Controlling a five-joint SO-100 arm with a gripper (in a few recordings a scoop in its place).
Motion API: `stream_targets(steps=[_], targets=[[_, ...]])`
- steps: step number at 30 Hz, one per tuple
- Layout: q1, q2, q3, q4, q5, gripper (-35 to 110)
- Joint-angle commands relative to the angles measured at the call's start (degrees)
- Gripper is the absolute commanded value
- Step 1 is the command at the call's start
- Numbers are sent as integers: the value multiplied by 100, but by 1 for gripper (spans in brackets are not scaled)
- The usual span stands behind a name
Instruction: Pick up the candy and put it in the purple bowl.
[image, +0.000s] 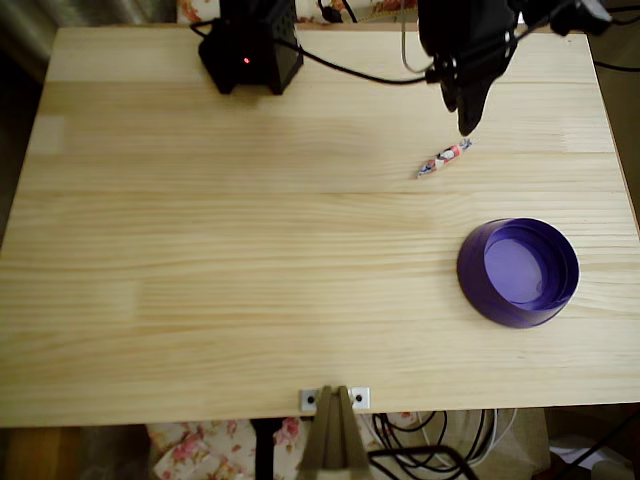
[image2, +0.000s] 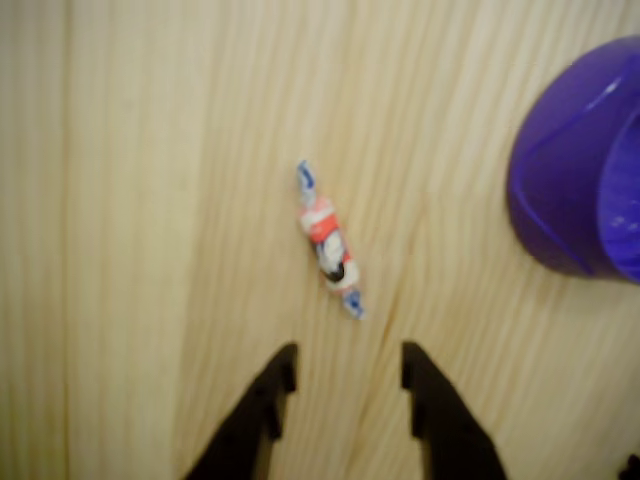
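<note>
The candy (image: 444, 158) lies flat on the wooden table, a slim white, red and blue wrapped sweet with twisted ends; in the wrist view the candy (image2: 330, 240) lies slanted just ahead of the fingertips. My black gripper (image: 466, 122) hangs right behind the candy's far end, and in the wrist view the gripper (image2: 345, 380) stands open, with bare wood between its fingers. The purple bowl (image: 518, 272) sits upright nearer the front right, nothing showing inside it. At the right edge of the wrist view the purple bowl (image2: 580, 160) is partly cut off.
A black arm base (image: 250, 50) with a red light stands at the table's back, cables running from it. A clamp bracket (image: 335, 400) sits on the front edge. Bare wood (image: 200, 250) spreads across the left and middle.
</note>
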Motion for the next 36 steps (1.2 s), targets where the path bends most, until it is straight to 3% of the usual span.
stream_targets(steps=[1, 36], targets=[[-132, -18, -237, -202, -62, 17], [26, -1160, 396, -1459, 352, 18]])
